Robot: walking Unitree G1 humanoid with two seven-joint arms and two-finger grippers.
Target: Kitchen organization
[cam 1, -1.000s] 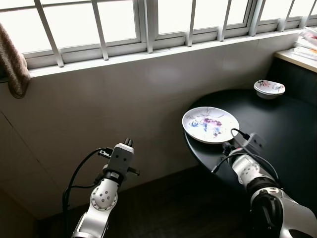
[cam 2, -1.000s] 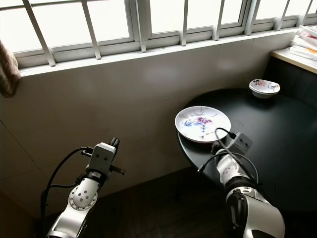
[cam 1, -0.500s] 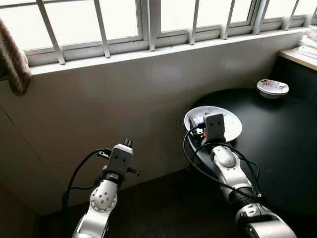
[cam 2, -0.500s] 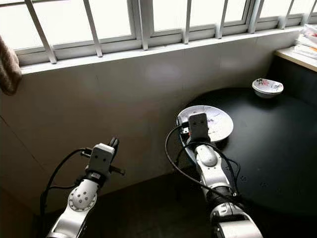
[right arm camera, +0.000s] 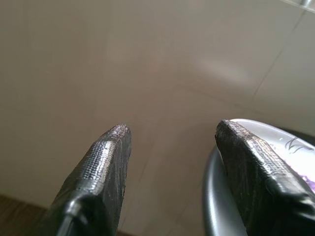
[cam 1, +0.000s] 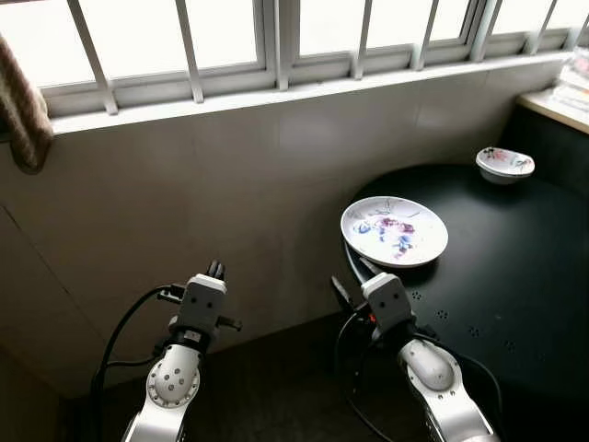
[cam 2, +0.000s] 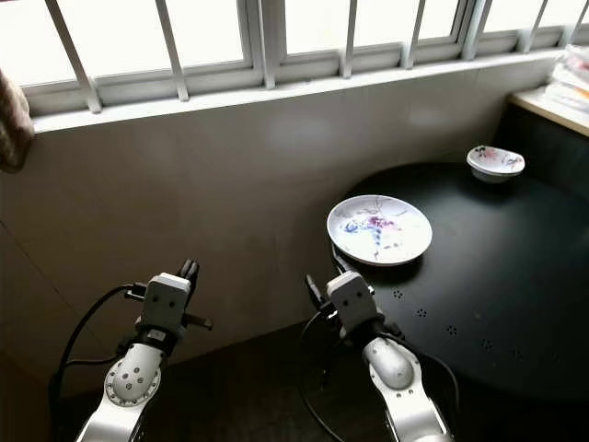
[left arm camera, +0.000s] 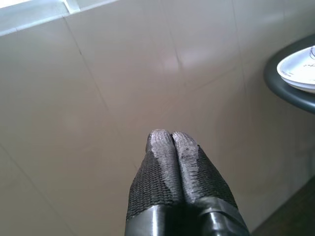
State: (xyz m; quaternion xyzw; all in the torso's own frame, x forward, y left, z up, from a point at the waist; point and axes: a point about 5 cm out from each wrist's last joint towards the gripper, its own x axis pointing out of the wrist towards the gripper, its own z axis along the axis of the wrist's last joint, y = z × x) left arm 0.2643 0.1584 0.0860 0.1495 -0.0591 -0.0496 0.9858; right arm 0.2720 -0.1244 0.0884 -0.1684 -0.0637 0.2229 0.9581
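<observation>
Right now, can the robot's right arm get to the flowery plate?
Probably yes. The right gripper is open and sits just short of the plate, which lies at the left edge of the black table. Nothing stands between them.

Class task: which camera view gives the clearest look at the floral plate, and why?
The left eye view: the whole plate lies on the round black table. The right eye view matches it. Both wrist views catch just its rim.
</observation>
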